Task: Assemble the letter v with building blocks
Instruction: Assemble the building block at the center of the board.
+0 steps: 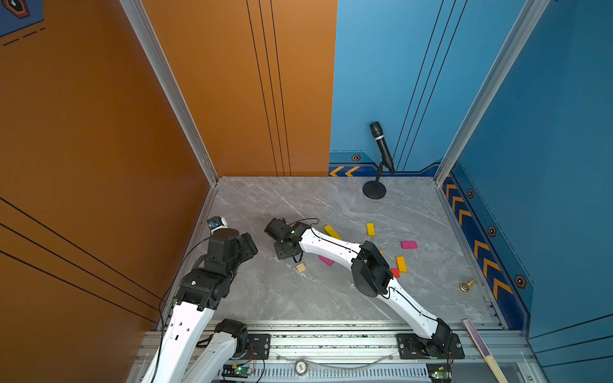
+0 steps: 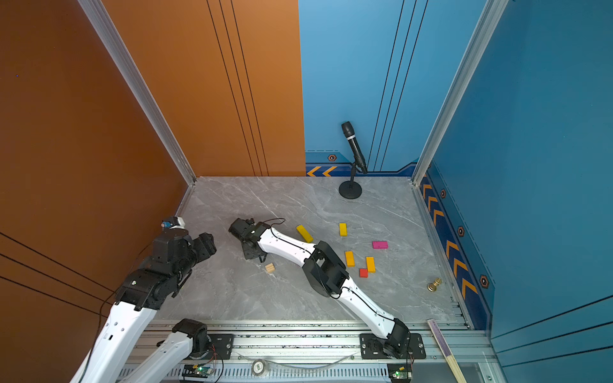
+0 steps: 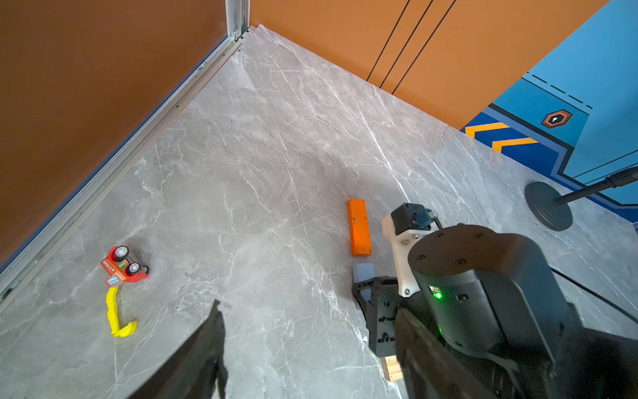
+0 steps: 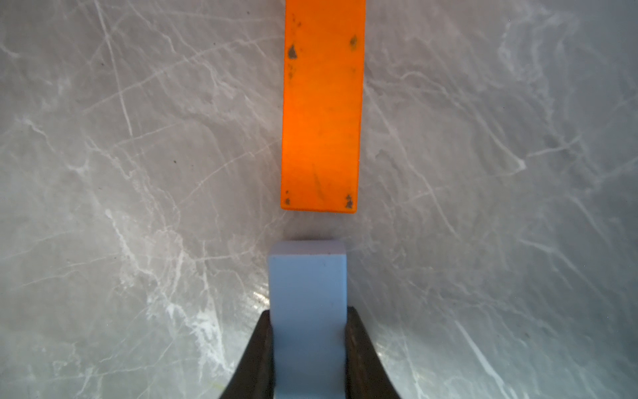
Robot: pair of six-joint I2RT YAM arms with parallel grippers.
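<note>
In a top view, your right arm reaches low across the table, wrist bent down. Left wrist view: your left gripper stands wide, empty. Right wrist view: your right gripper pinches the light blue block, end-on and just short of the orange block, probably to extend one stroke of the V.

A microphone stand sits at the tabletop's back, a brass knob near the right wall.

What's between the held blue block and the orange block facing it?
Nothing, just bare table between the blue block and orange block, shown in the right wrist view.
</note>
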